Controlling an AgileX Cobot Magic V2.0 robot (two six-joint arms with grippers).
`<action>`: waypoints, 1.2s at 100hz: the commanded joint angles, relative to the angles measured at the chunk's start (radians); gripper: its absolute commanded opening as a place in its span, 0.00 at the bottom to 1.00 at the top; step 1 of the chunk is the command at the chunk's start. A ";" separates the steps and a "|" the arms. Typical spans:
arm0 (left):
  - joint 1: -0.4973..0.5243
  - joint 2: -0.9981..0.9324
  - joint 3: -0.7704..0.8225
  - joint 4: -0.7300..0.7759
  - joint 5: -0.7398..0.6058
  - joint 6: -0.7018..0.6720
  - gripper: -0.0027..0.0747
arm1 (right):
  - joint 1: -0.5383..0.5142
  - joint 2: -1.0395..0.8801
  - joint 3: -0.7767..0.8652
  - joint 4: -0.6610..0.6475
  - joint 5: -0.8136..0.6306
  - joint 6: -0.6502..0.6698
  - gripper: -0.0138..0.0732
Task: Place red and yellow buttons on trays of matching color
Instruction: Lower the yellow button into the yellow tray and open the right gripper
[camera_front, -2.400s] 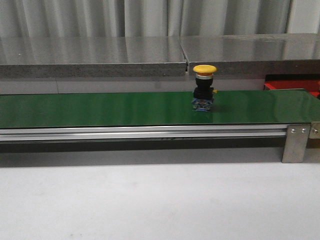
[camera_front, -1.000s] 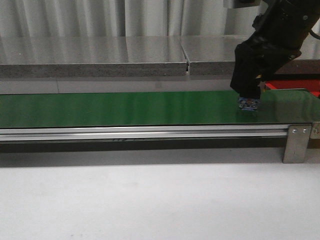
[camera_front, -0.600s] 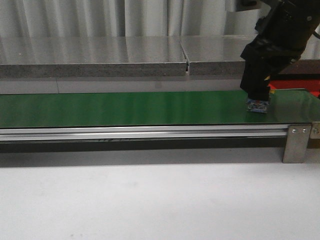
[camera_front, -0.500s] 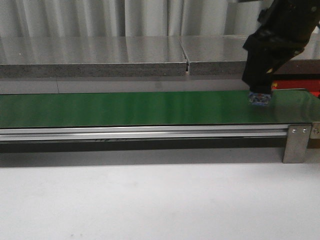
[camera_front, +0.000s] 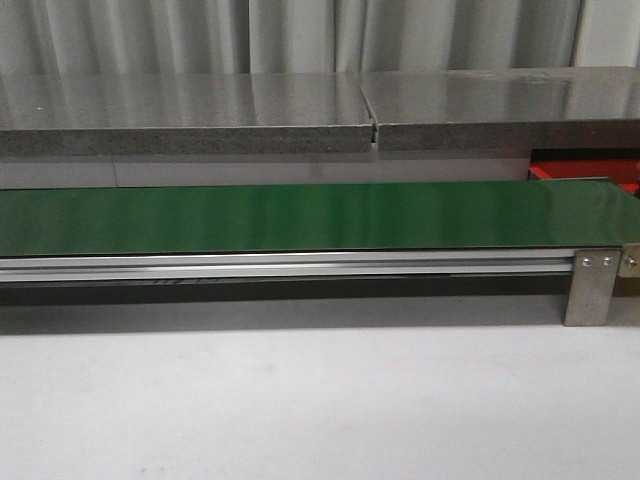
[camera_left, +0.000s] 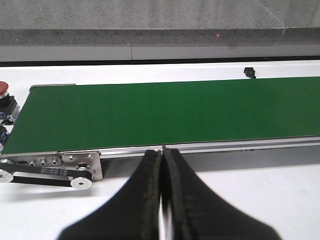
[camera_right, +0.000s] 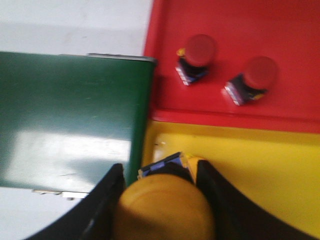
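- The green belt runs across the whole front view from nine o'clock to three o'clock on a silver rail, and nothing rides on it; the left wrist view shows the same bare green surface.
- The grey counter lies behind the belt, toward twelve o'clock in the front view.
- The yellow tray sits edge to edge with the red tray past the belt's end in the right wrist view; in the front view only a strip of the red tray shows, at three o'clock.
- The right gripper pinches the yellow button by its dark body, one finger on each side, the domed cap facing the camera, over the yellow tray's edge next to the belt.
- The left gripper has its fingers pressed together with nothing between them, on the near side of the belt.
- Two red buttons stand upright on the red tray, near each other but apart.
- Another red button stands just off the belt's end in the left wrist view, cut by the picture's edge.
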 joint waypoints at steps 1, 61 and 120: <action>-0.007 0.010 -0.026 -0.021 -0.065 0.002 0.01 | -0.086 -0.042 -0.018 0.006 -0.043 0.032 0.24; -0.007 0.010 -0.026 -0.021 -0.066 0.002 0.01 | -0.230 0.142 0.183 0.052 -0.350 0.089 0.24; -0.007 0.010 -0.026 -0.021 -0.066 0.002 0.01 | -0.184 0.266 0.172 0.072 -0.476 0.059 0.24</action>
